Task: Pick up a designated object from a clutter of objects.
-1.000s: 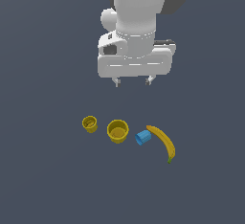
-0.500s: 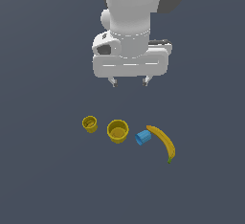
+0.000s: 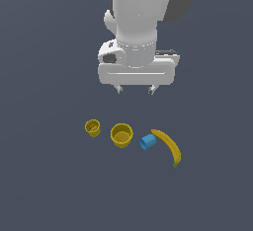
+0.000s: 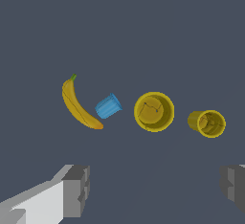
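The small blue cup point(image 3: 147, 141) lies tipped on its side on the grey floor, between the larger yellow cup point(image 3: 121, 134) and the banana point(image 3: 169, 147). The smaller yellow cup point(image 3: 92, 127) stands further to the exterior view's left. My gripper point(image 3: 135, 90) hangs high above the row, open and empty, with its fingertips well apart. In the wrist view the blue cup point(image 4: 108, 106) lies close to the banana point(image 4: 76, 105), with the larger yellow cup point(image 4: 153, 111) and the smaller yellow cup point(image 4: 207, 122) beyond it. My two fingers point(image 4: 76, 191) frame the picture's edge.
The things lie in a short row on a plain dark grey floor point(image 3: 49, 185). Nothing else shows around them.
My gripper has shifted slightly down in the exterior view. The cups and the banana have not moved.
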Motion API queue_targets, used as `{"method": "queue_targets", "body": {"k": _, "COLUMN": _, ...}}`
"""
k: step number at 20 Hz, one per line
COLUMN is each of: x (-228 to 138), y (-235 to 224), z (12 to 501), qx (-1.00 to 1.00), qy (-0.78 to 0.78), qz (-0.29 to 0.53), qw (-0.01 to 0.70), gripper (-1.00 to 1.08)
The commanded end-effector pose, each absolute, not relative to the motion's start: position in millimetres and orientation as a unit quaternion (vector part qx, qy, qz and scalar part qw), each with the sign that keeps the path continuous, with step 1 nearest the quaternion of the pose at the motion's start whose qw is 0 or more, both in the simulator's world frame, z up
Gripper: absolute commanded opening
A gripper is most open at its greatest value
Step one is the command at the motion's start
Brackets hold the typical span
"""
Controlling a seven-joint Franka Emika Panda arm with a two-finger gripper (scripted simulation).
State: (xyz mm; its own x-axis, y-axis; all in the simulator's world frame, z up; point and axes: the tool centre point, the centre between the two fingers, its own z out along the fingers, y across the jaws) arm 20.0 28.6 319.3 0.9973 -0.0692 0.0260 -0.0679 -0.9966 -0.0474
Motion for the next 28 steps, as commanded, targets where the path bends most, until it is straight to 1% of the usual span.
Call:
{"method": "queue_targets", "body": {"k": 1, "x": 23.1, "y": 31.0, "z": 312.1, "qx": -0.998, "qy": 0.051, "qz": -0.013, "qw": 0.023, "gripper": 1.0}}
{"method": "queue_targets", "body": {"k": 8, "x": 34.8, "y": 40.5, "z": 283.3, "qx": -0.993, "qy": 0.117, "qz": -0.009, "qw": 0.021, "gripper": 1.0}}
{"method": "queue_targets", "body": {"k": 28, "x": 60.3, "y": 74.1, "z": 179.0, "qx": -0.942, "qy": 0.337, "qz": -0.001, "qw": 0.012, "gripper": 1.0}}
